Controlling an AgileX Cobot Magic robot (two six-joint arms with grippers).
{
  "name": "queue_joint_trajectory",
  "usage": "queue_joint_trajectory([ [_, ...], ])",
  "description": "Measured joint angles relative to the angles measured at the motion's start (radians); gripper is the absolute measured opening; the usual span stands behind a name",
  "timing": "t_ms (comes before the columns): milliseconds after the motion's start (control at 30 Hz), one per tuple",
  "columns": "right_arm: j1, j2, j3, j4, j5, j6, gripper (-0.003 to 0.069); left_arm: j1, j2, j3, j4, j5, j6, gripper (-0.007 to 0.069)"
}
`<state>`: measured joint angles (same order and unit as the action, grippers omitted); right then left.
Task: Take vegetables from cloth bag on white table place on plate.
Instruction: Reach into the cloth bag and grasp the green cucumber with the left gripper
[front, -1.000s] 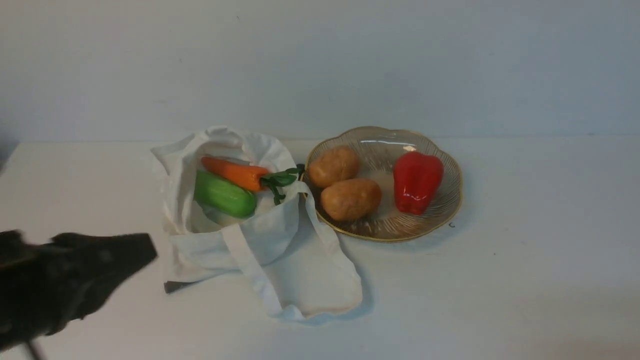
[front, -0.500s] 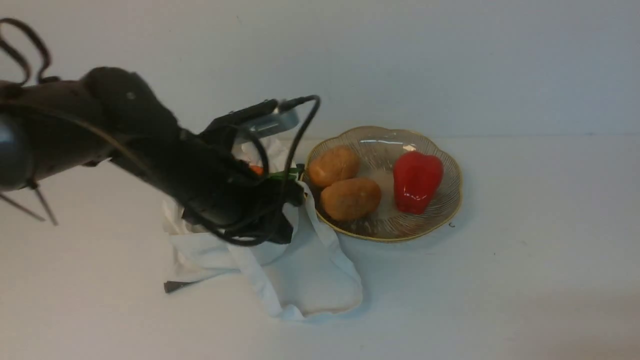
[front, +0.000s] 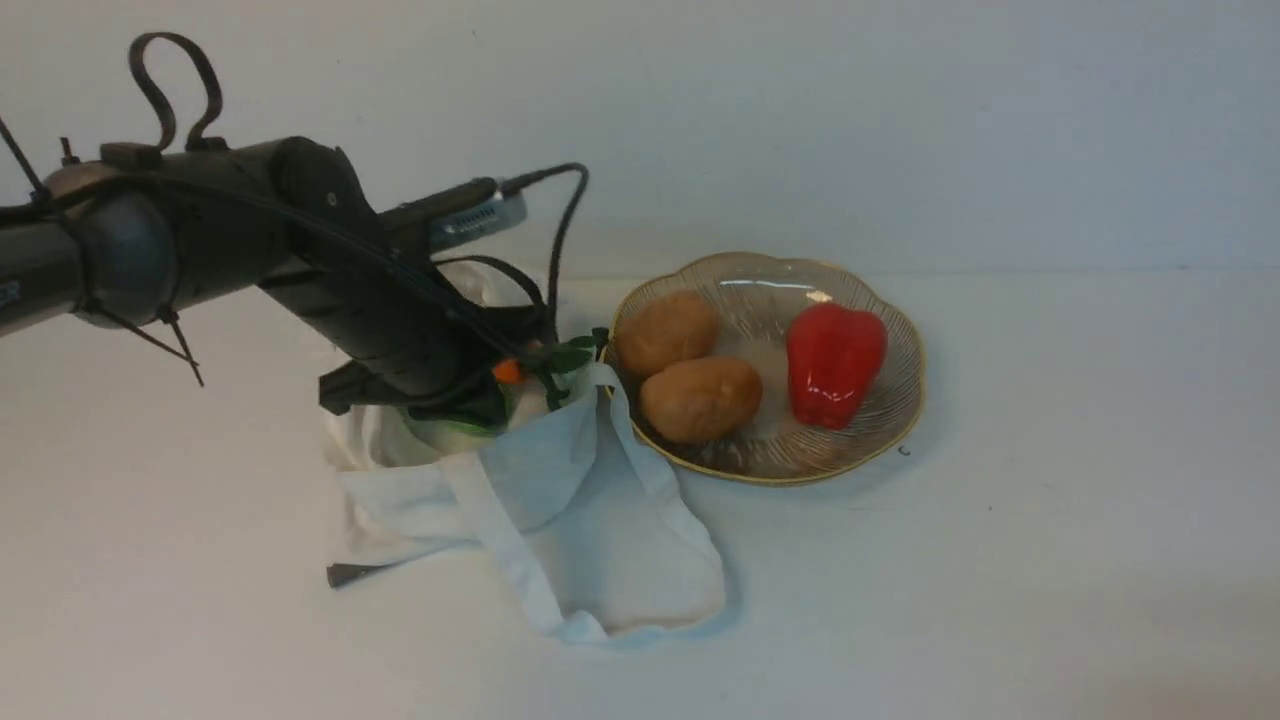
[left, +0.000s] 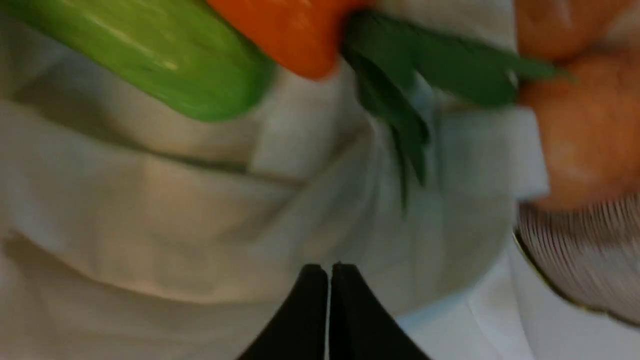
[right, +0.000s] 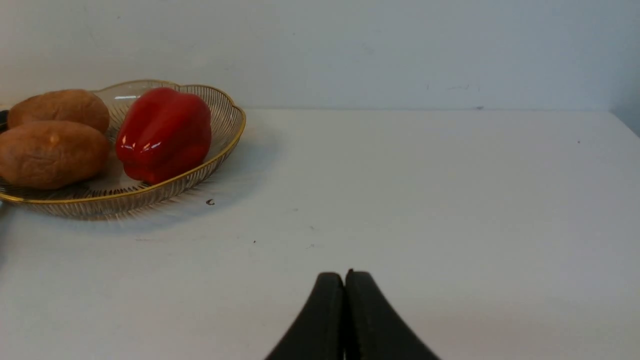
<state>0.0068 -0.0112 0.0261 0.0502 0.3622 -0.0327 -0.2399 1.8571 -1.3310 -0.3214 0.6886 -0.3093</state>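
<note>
The white cloth bag (front: 560, 500) lies open on the white table (front: 1050, 560), left of the glass plate (front: 872, 440). My left arm (front: 380, 320) reaches over the bag's mouth and hides most of its contents; only the carrot's end (front: 508, 371), its leaves (front: 568, 356) and a sliver of the green cucumber (front: 455, 426) show. In the left wrist view my left gripper (left: 329, 270) is shut and empty above the bag's fabric (left: 150, 225), short of the cucumber (left: 150, 55) and the carrot (left: 290, 30). My right gripper (right: 345, 276) is shut and empty over bare table.
The plate holds two brown potatoes (front: 668, 332) (front: 702, 398) and a red pepper (front: 833, 362), with bare glass at its front. The bag's strap handles (front: 500, 540) trail toward the table's front. A grey wall (front: 900, 120) stands behind the table.
My left arm has come down from the front left corner and out over the bag's mouth, covering the cucumber and most of the carrot. The bag, plate and right gripper have not moved.
</note>
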Motion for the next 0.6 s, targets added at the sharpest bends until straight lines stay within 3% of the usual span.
queue_joint_trajectory([
  [167,0.0,0.0,0.0,0.0,0.0,0.0,-0.0015,0.036,0.018,-0.002,0.021,-0.054,-0.074,0.0016],
  [333,0.0,0.0,0.0,0.001,0.0,0.0,-0.0015,0.037,0.061,-0.005,0.019,-0.124,-0.09,0.0111],
  [467,0.0,0.0,0.0,0.001,0.0,0.0,-0.0015,0.04,0.115,-0.005,0.017,-0.195,-0.149,0.0275],
  [600,0.0,0.0,0.0,0.001,0.0,0.0,-0.0015,0.04,0.15,-0.005,0.016,-0.259,-0.199,0.0367],
])
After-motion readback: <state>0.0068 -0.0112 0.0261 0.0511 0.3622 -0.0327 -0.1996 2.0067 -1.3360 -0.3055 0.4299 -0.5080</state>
